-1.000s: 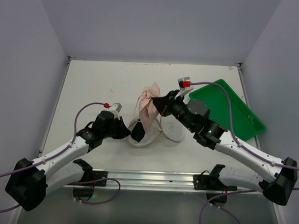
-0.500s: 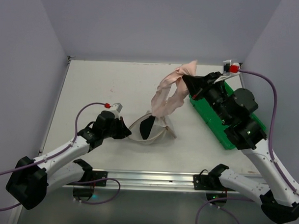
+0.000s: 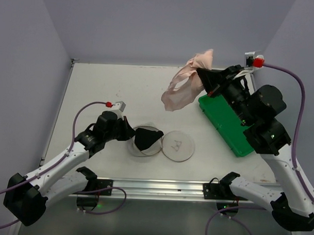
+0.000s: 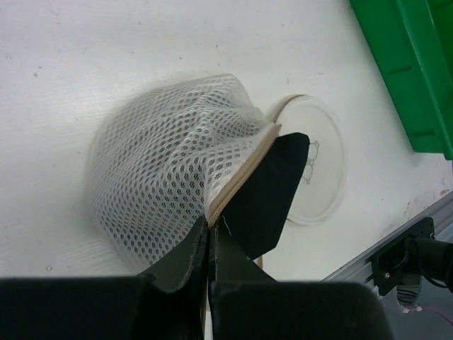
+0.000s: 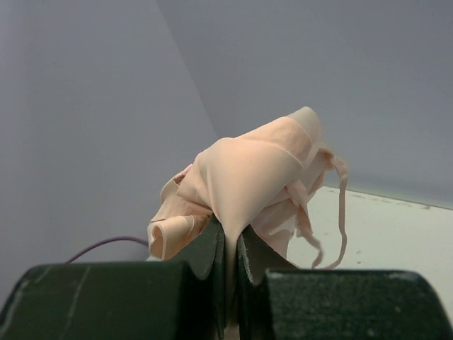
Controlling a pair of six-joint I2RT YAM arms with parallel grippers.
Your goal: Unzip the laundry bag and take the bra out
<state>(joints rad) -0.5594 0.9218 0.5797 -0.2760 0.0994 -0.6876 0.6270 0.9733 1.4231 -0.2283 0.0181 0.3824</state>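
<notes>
The laundry bag [image 3: 169, 144] lies open on the table, its cream disc face with a small bra outline [image 4: 311, 170] flat at the right and its mesh half [image 4: 163, 177] raised at the left. My left gripper [image 3: 129, 134] is shut on the bag's tan zipper rim [image 4: 237, 191]. My right gripper [image 3: 204, 77] is shut on the pale pink bra [image 3: 186, 82], held high in the air above the table's back right, clear of the bag. The bra [image 5: 248, 177] bunches over the jaws with a thin strap [image 5: 340, 212] hanging.
A green plastic tray [image 3: 226, 120] lies at the right under my right arm; it also shows in the left wrist view [image 4: 410, 64]. Grey walls close in the table on three sides. A metal rail [image 3: 159, 187] runs along the near edge.
My right gripper has lifted the bra up and to the right, fully out of the bag. The bag's disc face has dropped flat and its mesh has shifted a little left; the left gripper keeps its hold.
</notes>
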